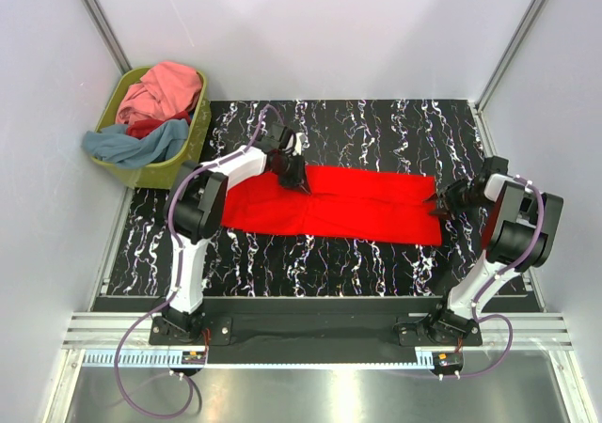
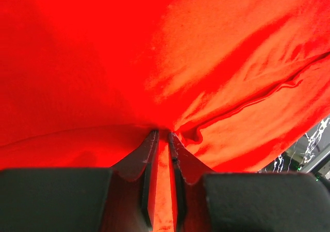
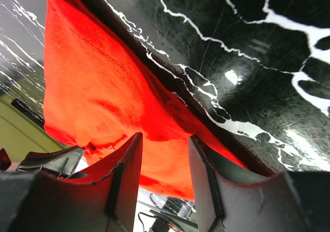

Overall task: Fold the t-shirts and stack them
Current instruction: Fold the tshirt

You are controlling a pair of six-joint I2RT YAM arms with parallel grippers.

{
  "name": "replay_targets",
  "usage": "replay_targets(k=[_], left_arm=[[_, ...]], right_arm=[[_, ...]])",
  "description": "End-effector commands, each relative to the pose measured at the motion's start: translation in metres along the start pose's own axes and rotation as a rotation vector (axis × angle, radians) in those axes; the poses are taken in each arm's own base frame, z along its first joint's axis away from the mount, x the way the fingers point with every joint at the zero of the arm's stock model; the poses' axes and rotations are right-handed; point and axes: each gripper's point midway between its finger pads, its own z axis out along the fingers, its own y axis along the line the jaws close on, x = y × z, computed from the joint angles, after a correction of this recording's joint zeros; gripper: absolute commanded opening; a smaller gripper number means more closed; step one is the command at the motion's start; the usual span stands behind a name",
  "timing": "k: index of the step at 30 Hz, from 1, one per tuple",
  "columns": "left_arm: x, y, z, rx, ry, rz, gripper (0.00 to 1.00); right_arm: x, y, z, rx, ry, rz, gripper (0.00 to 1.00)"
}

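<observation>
Closest to my left wrist camera, my left claw is clamped almost shut on a pinch of the bright red cloth t-shirt. A thin ridge of fabric runs down between its two dark fingers. My right claw sits at the shirt's right end. Its jaws stand apart, with the cloth's edge lying in the gap between them, and they are not pressed onto it.

From above, the shirt lies on the black, white-veined marbled table, about midway between the near and far edges, as one long narrow band. Its long axis runs straight across the table from my left side to my right. My left claw holds the cloth in from the far edge, nearer the band's middle than its left end, and the right end reaches just to my right claw. I cannot tell which end is the collar and which the hem, since no neckline or sleeve shows.

I judge the job to be at an early stage. The narrow band suggests a first lengthwise fold is in, with the crosswise folds left to do. No folded stack shows on the table. A pink shirt, a grey-blue shirt and a darker red shirt are heaped unfolded in the olive-green plastic basket at the table's far left corner.
</observation>
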Motion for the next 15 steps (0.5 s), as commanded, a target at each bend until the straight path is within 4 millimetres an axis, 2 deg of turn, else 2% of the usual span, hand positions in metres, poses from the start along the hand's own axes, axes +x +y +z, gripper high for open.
replay_targets(k=[1,4,8,12,15], left_arm=[[-0.02,0.003,-0.006,-0.021,-0.051,0.0,0.17],[-0.019,0.009,-0.005,-0.036,-0.044,-0.008,0.17],[-0.015,0.014,-0.001,-0.045,-0.026,-0.018,0.15],[-0.012,0.017,0.001,-0.05,-0.015,-0.024,0.15],[-0.009,0.02,0.003,-0.059,-0.007,-0.028,0.14]], right_arm=[[-0.011,0.003,0.0,-0.022,-0.027,0.018,0.47],[-0.021,0.003,-0.001,-0.02,-0.043,0.028,0.42],[-0.028,0.001,-0.001,-0.014,-0.059,0.024,0.3],[-0.028,0.0,0.001,-0.015,-0.05,0.018,0.06],[-0.027,0.0,-0.006,-0.003,-0.07,0.001,0.02]])
